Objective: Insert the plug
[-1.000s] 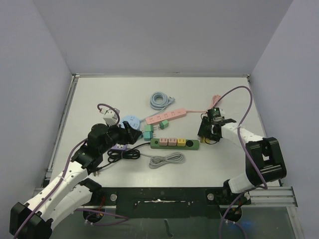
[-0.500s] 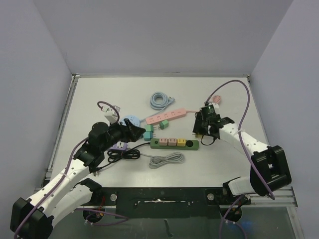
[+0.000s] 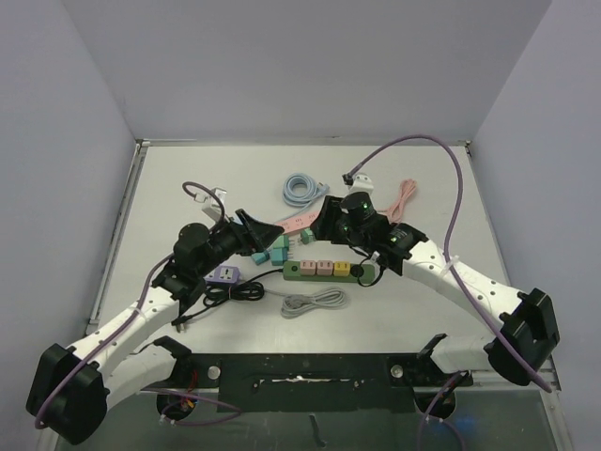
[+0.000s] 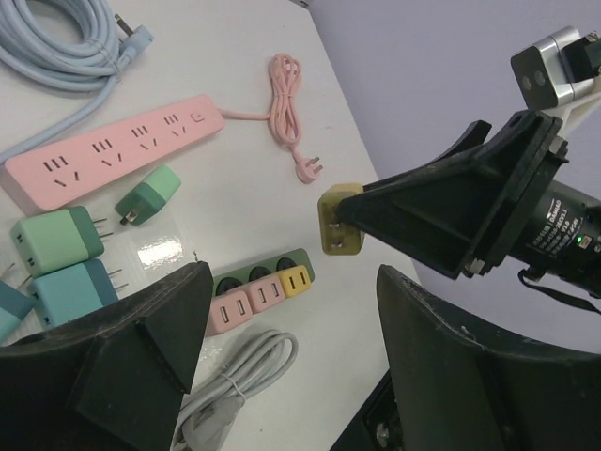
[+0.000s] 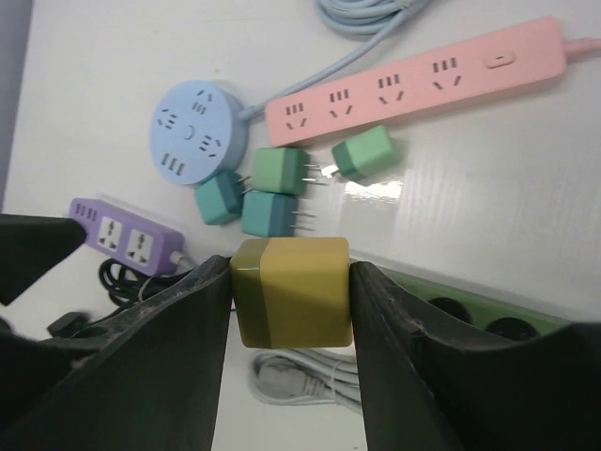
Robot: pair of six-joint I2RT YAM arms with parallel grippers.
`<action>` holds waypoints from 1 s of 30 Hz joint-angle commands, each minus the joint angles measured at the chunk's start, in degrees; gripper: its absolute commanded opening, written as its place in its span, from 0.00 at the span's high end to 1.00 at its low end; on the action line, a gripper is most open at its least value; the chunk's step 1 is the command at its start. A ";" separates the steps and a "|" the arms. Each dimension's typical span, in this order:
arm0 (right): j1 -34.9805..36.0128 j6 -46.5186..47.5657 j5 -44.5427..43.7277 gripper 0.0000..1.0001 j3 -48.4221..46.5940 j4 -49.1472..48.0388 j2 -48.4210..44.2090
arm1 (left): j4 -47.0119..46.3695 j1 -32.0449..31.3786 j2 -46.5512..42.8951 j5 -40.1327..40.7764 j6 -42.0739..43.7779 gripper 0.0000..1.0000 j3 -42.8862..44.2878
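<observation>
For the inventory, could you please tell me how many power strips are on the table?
4: pink strip at the back, round blue strip to its left, purple strip at the near left, green strip in the middle. More could be hidden from view.

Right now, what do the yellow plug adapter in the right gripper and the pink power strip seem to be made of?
The yellow plug adapter: apparently moulded hard plastic, matte; rounded edges and a clean seam between its olive and yellow halves. The pink power strip: probably rigid plastic too, a smooth satin shell with crisp socket slots.
</observation>
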State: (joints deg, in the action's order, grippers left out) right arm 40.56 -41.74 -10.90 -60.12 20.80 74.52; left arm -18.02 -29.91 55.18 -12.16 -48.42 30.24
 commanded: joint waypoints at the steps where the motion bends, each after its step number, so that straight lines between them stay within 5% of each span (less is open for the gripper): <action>1: 3.79 -6.94 -1.03 0.55 -1.69 -7.85 -1.14 | -9.56 -0.44 2.35 -3.52 -3.77 0.31 0.91; 9: 7.24 -20.71 -8.11 0.55 0.81 -11.33 -1.31 | -13.44 -3.40 4.24 -2.85 -4.86 0.41 -1.99; 21: 10.62 -21.21 -4.69 0.54 -2.40 -11.33 1.66 | -18.59 -6.56 9.49 0.49 -6.80 0.43 -1.04; 30: 11.52 -20.34 -2.93 0.48 -3.12 -11.60 2.28 | -20.92 -6.74 8.53 4.09 -6.11 0.84 -1.99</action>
State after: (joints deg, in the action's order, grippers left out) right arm 51.09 -62.04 -15.55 -60.27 12.73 76.73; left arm -33.47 -36.73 64.75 -10.96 -55.11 27.68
